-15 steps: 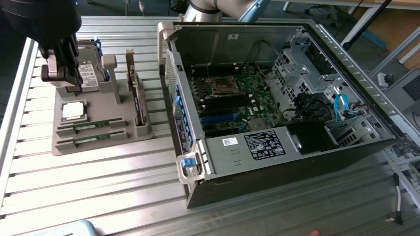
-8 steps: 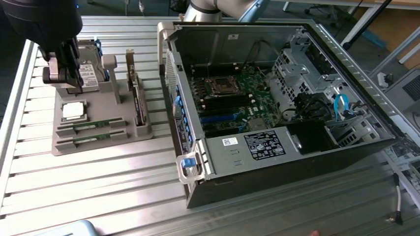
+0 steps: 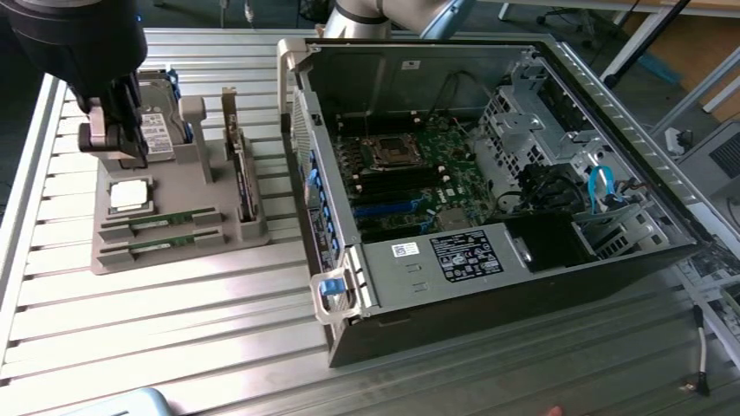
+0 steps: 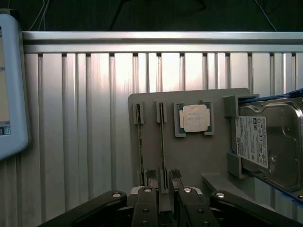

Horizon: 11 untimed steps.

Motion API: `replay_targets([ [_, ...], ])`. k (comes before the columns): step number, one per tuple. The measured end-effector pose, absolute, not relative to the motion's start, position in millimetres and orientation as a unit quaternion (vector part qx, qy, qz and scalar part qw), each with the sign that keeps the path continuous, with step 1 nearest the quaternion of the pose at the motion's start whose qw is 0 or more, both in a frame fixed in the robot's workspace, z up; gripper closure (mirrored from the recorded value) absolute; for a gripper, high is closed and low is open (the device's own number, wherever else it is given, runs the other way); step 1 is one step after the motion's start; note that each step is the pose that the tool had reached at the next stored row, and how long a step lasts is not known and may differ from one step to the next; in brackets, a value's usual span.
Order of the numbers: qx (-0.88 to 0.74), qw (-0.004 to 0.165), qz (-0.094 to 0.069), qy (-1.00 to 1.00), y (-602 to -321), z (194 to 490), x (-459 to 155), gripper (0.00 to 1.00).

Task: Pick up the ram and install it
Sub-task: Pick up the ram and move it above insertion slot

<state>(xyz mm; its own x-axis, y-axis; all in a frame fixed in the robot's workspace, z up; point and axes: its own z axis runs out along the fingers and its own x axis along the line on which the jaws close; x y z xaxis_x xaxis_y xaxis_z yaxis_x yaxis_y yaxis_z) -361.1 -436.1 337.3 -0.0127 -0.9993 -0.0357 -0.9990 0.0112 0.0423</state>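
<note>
Pick-up stage: the open, empty claw (image 4: 163,182) hangs above the tray (image 4: 189,156), lined up over the ram (image 4: 164,146); gripping calls for a straight descent.

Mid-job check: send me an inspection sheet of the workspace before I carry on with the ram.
Surface: slatted aluminium table, carrying a grey parts holder and an open computer case.
Job's things: first ram stick and second ram stick both sit in holder slots; neither is held.
Clutter: processor chip, hard drive and expansion card in the holder; pale blue device on the table.
Grippers: gripper open, above the holder, lined up with the first ram stick.
Cables: blue cable inside the case; loose grey cable at the exterior view's right.
Surroundings: wooden board beyond the table.
</note>
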Motion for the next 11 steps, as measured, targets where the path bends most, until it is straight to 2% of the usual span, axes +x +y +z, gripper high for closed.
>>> replay_targets([
  [11, 0.703, 0.002, -0.028, -0.711, -436.1, 330.6, -361.1, 0.76],
])
